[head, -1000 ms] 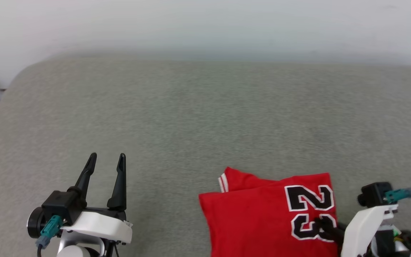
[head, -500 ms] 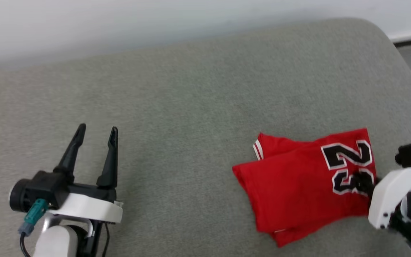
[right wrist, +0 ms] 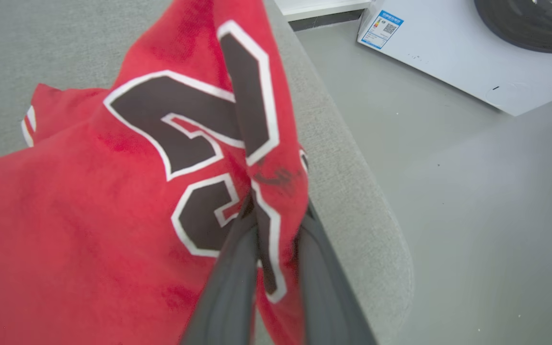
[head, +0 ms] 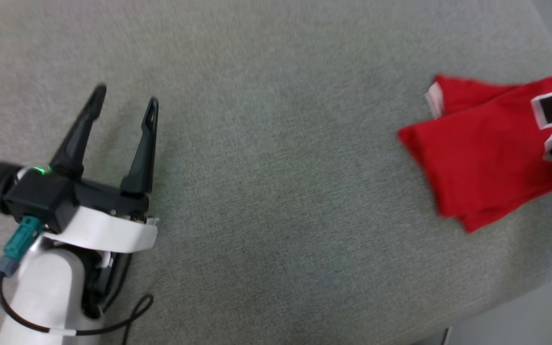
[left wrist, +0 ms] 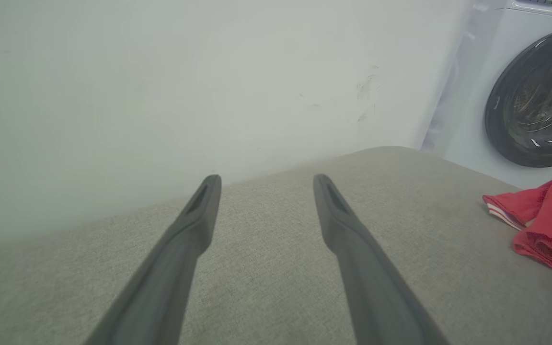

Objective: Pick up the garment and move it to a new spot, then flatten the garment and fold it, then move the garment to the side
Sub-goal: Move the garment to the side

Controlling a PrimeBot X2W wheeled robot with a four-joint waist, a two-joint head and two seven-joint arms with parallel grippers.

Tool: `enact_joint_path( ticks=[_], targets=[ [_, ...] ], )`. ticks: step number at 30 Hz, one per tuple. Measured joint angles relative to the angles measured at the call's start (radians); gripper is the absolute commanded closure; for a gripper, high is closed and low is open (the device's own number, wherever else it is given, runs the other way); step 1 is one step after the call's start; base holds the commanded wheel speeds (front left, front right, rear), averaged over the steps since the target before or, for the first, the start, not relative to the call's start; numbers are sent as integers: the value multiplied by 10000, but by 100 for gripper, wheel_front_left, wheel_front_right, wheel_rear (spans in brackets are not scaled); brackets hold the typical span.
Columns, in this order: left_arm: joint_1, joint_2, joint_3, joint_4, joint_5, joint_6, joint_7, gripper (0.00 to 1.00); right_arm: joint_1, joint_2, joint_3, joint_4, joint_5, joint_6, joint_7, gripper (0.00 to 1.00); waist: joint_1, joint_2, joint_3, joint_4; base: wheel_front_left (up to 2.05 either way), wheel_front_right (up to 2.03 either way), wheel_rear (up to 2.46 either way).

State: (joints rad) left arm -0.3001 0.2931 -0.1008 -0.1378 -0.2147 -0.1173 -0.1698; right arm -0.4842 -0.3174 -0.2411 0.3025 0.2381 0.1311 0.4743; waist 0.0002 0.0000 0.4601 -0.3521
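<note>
The right gripper (right wrist: 278, 208) was closed on the folded garment (right wrist: 89, 215) at its "23" edge, near the right rim of the grey cushion (head: 257, 191). You needed to drag it low and evenly so the folds held. The left gripper (head: 126, 96) stood wide open and empty. Versus half a second earlier, the head camera had swung. The garment showed further right, its fold unchanged.

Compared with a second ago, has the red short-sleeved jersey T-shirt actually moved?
Yes. The red jersey T-shirt, pinched by the right gripper, has slid rightward, closer to the grey cushion's right edge.
</note>
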Motion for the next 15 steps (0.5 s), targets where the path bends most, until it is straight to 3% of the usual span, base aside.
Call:
enact_joint_path(
  ticks=[10,11,13,15],
  targets=[
    [-1192,631,-255,-1034,-25,-61,337,0,-1681,-372,-2247,1185,-1147,2,-945,100,1,0,1734,224,0,0,0],
    [-1278,706,-255,-1181,-29,-61,341,0,-1927,-339,-2604,1519,-1461,2,-1281,80,1,-1,2106,378,0,0,0],
    [-1298,706,-251,-1189,-58,-58,334,0,-2022,-295,-2748,1802,-1659,2,-1611,0,1,-1,2252,493,0,0,0],
    [-1298,704,-263,-1172,-82,-52,290,0,-2123,-295,-2961,2134,-1908,2,-1990,0,0,-1,2320,596,0,0,0]
  ],
)
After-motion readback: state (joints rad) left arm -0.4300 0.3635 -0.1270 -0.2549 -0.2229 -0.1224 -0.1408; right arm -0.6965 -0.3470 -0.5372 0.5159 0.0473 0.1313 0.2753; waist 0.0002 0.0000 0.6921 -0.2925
